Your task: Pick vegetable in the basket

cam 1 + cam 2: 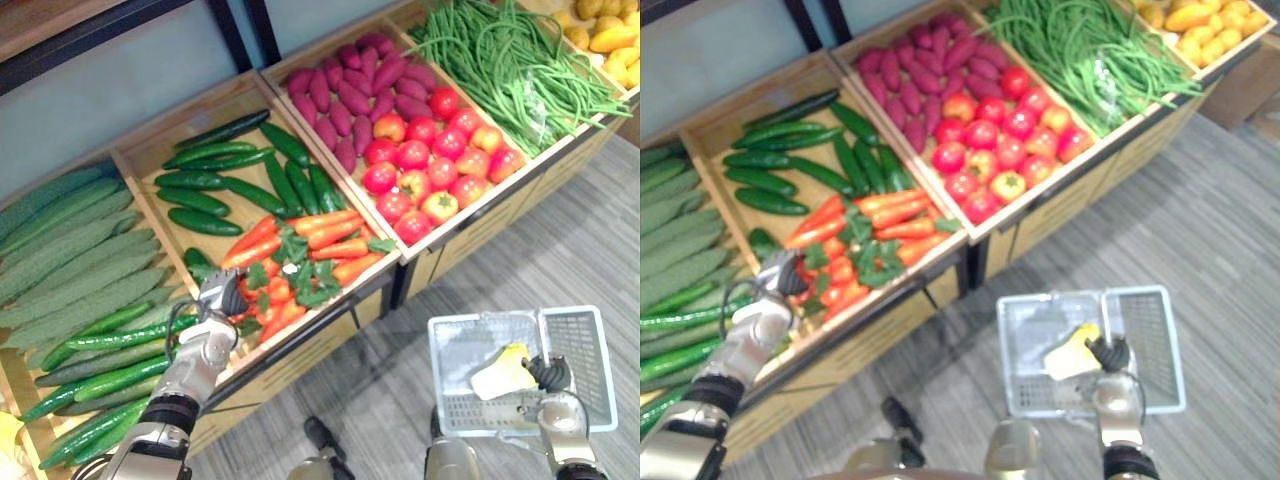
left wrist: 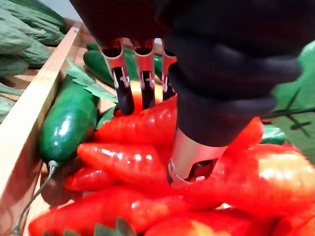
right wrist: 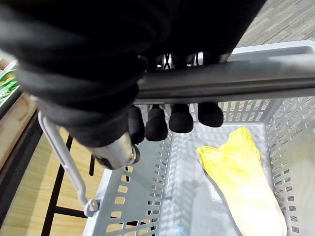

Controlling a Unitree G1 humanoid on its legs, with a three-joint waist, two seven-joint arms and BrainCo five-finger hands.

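Left robot hand (image 1: 222, 295) is down in the carrots (image 1: 320, 232) at the front edge of the wooden crate (image 1: 150, 148). Cucumbers (image 1: 195, 180) fill the crate's back half. Fingers (image 2: 123, 96) sit on one side of a carrot (image 2: 142, 130) and the thumb on the other, closing but not yet pinching it, with the carrot lying in the pile. Right robot hand (image 1: 550, 378) is curled round the handle (image 3: 236, 81) of the grey basket (image 1: 590, 330), over the floor (image 1: 560, 240). A pale yellow vegetable (image 1: 505, 372) lies inside the basket.

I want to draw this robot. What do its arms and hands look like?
Its arms are silver-grey. The left hand and right hand each wear a dark ribbed cover over the back and wrist, with silver fingers ending in dark rounded tips.
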